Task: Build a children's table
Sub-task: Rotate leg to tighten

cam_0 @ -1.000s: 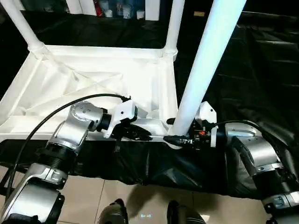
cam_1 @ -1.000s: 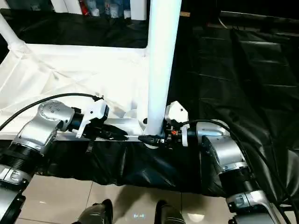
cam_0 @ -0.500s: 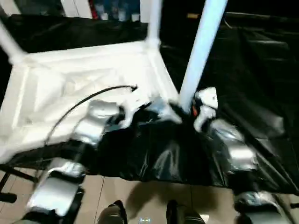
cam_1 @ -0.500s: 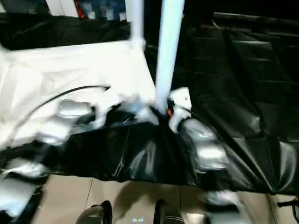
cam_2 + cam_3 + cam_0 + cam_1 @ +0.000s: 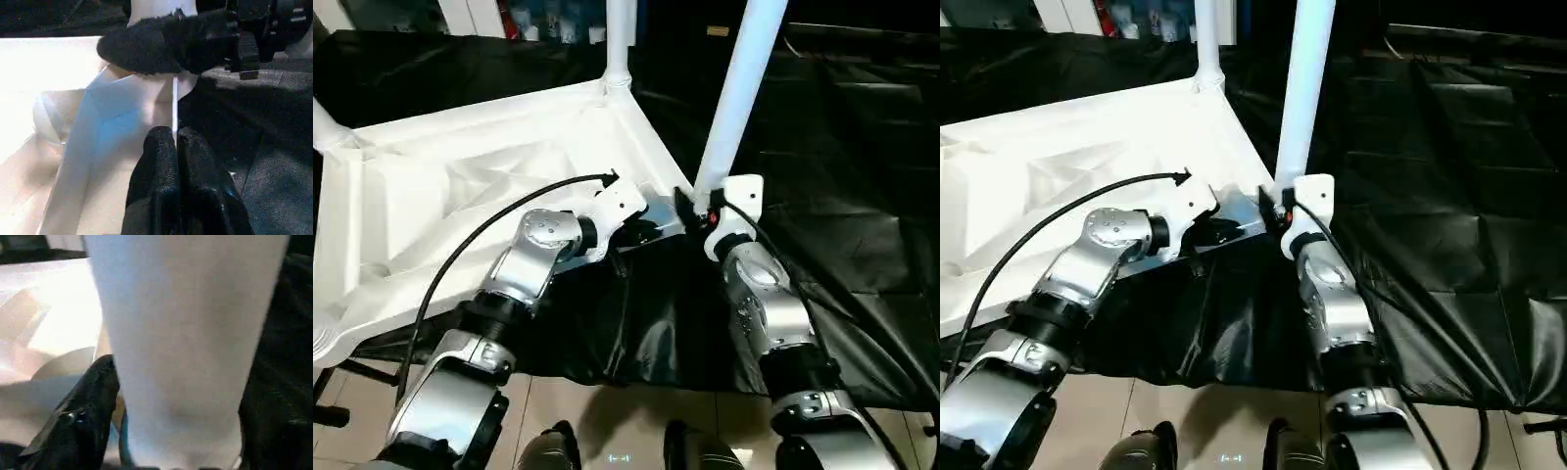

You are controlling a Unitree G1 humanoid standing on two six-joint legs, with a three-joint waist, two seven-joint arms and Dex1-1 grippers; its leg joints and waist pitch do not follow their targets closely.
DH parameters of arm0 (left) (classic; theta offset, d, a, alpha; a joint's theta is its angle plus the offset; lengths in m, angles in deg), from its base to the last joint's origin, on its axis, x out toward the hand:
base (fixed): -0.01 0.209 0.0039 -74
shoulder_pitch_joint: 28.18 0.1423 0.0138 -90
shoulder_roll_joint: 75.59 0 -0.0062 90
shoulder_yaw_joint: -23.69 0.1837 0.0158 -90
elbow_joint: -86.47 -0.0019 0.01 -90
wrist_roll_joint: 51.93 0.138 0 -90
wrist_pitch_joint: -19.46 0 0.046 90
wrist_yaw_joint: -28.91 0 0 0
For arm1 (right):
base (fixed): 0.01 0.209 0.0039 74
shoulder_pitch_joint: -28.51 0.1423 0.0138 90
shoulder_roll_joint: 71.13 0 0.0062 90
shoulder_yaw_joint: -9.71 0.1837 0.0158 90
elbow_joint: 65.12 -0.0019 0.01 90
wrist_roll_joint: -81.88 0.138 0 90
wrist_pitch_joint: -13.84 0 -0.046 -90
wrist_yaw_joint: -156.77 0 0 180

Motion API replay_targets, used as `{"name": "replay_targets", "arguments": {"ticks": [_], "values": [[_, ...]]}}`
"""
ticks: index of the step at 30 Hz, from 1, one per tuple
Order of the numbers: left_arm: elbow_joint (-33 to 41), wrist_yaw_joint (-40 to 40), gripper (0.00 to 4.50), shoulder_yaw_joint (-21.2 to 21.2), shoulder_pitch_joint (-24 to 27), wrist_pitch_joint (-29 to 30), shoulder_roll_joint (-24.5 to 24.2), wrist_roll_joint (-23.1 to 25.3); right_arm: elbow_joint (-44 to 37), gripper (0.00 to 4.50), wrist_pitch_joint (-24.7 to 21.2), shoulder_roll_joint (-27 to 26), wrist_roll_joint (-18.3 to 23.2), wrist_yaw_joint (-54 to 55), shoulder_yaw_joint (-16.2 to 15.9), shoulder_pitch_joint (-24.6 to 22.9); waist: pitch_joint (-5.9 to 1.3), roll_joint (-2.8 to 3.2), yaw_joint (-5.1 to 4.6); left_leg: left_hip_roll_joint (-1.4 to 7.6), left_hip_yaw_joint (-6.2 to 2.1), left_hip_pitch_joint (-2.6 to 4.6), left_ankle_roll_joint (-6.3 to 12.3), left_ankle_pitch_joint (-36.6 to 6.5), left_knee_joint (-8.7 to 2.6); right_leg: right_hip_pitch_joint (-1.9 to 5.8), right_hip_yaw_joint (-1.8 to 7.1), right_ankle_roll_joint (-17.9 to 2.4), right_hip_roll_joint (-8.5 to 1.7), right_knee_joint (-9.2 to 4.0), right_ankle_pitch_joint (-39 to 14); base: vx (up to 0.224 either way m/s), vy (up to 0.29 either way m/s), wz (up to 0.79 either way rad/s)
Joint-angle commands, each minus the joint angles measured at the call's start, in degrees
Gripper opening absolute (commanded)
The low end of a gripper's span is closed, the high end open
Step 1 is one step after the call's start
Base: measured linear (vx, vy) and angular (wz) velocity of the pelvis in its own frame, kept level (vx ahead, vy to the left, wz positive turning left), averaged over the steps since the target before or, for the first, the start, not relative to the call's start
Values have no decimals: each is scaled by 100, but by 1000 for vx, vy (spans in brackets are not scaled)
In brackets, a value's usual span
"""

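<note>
The children's table (image 5: 480,186) lay upside down on a black sheet (image 5: 842,147), its ribbed underside facing up. A far leg (image 5: 619,39) stood up from its corner socket. A near leg (image 5: 739,93) stood up from the near corner, right by both grippers.

The left gripper (image 5: 177,147) had its two black fingers pressed together, with only a thin white edge between them. Their tips sat at the thin white edge of the table top, just in front of the near corner. The left wrist view showed this edge close up. It also showed one black finger (image 5: 161,46) of the other gripper lying across the foot of the near leg.

The right gripper (image 5: 697,211) had its fingers apart, one on each side of that leg. The right wrist view showed the white tube close in front with one black finger beside it. I could not tell if the fingers squeezed the leg.

The eye views showed both silver forearms reaching in to the corner, and a black cable (image 5: 460,245) looping over the left arm.
</note>
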Motion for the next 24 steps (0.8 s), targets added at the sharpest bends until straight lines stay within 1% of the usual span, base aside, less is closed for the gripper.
{"name": "replay_targets", "arguments": {"ticks": [1, 2, 3, 4, 5, 7, 8, 9, 10, 11, 13, 14, 16, 17, 18, 19, 20, 22, 24], "values": [[-94, -355, 0, 328, 278, -111, 92, -170, 50, 353, -135, -82, -33, -543, -502, -147, -304, -28, 28, 263, -134, 5, 426, -1380, -348, 302, 260, -1048, -361, -426, -1592, 0, 0, 0], [-54, -488, 0, 335, 307, -125, 30, -200, -10, 353, -121, 34, -8, -757, -540, -165, -309, -32, 19, 263, -132, 1, 440, -1339, -341, 308, 260, -1071, -359, -414, -1513, 0, 0, 0], [39, -831, 0, 352, 380, -243, -131, -282, -164, 353, -87, 344, 71, -1305, -620, -208, -340, -44, 20, 252, -116, -1, 589, -1072, -295, 347, 253, -1199, -351, -368, -1068, 0, 0, 0], [39, -831, 0, 352, 380, -243, -131, -282, -164, 353, -87, 344, 71, -1305, -620, -208, -340, -44, 20, 252, -116, -1, 589, -1072, -295, 347, 253, -1199, -351, -368, -1068, 0, 0, 0], [76, -961, 0, 354, 403, -225, -193, -318, -228, 353, -78, 468, 125, -1544, -642, -225, -346, -22, 9, 261, -100, 10, 672, -931, -281, 323, 255, -1321, -346, -341, -786, 0, 0, 0], [154, -1319, 0, 383, 458, -279, -380, -388, -450, 353, -72, 833, 310, -2347, -716, -294, -361, -14, 29, 260, -94, 8, 792, -698, -249, 376, 243, -1502, -325, -280, -308, 0, 0, 0], [232, -1636, 0, 408, 506, -314, -538, -453, -641, 353, -106, 1141, 486, -3031, -791, -352, -360, -8, 39, 262, -88, 7, 844, -666, -237, 378, 243, -1538, -321, -265, -189, 0, 0, 0], [248, -1741, 0, 416, 519, -353, -593, -472, -694, 353, -121, 1254, 534, -3243, -823, -367, -359, -6, 55, 274, -80, 10, 948, -624, -223, 382, 242, -1602, -313, -239, 22, 0, 0, 0], [267, -1839, 0, 427, 533, -385, -646, -487, -745, 353, -136, 1364, 582, -3447, -859, -385, -350, -4, 58, 283, -84, 1, 974, -592, -225, 379, 238, -1624, -313, -231, 72, 0, 0, 0], [289, -1943, 0, 444, 549, -417, -715, -496, -803, 353, -134, 1502, 628, -3700, -907, -410, -352, -2, 71, 282, -81, 11, 989, -578, -222, 382, 228, -1642, -303, -231, 83, 0, 0, 0], [306, -2123, 0, 466, 562, -460, -834, -516, -883, 353, -129, 1716, 690, -4124, -982, -449, -336, 3, 101, 307, -70, 24, 934, -701, -228, 362, 219, -1673, -315, -255, -216, 0, 0, 0], [303, -2231, 0, 473, 562, -486, -897, -532, -913, 353, -132, 1811, 714, -4327, -1016, -467, -333, 7, 119, 315, -75, 33, 855, -825, -237, 355, 219, -1656, -323, -268, -487, 0, 0, 0], [283, -2384, 0, 472, 550, -524, -987, -552, -938, 353, -145, 1943, 764, -4624, -1072, -482, -333, 0, 123, 320, -76, 39, 801, -879, -241, 353, 226, -1646, -332, -280, -628, 0, 0, 0], [276, -2412, 0, 469, 546, -531, -1004, -555, -940, 353, -150, 1967, 780, -4677, -1086, -482, -336, -1, 125, 320, -78, 35, 792, -865, -238, 358, 226, -1643, -332, -275, -625, 0, 0, 0], [282, -2529, 0, 474, 541, -536, -1059, -594, -959, 318, -156, 2016, 825, -4800, -1117, -484, -342, -3, 126, 320, -78, 29, 779, -802, -235, 358, 229, -1652, -336, -262, -561, 0, 0, 0], [279, -2615, 0, 472, 531, -528, -1103, -626, -982, 318, -171, 2051, 875, -4918, -1141, -485, -348, -2, 129, 318, -76, 39, 786, -787, -231, 355, 228, -1663, -332, -259, -522, 0, 0, 0], [277, -2700, 0, 474, 521, -514, -1140, -655, -1008, 318, -194, 2077, 919, -5016, -1161, -487, -349, -6, 131, 315, -74, 34, 810, -735, -225, 359, 228, -1694, -333, -247, -433, 0, 0, 0], [262, -2839, 0, 481, 501, -526, -1192, -696, -1026, 285, -221, 2106, 948, -5156, -1199, -476, -361, -1, 135, 312, -68, 32, 870, -614, -210, 362, 223, -1745, -323, -219, -229, 0, 0, 0], [239, -2886, 0, 474, 484, -542, -1209, -707, -1005, 278, -206, 2125, 908, -5201, -1242, -463, -361, -2, 133, 314, -67, 32, 894, -569, -204, 359, 219, -1776, -324, -211, -137, 0, 0, 0]]}}
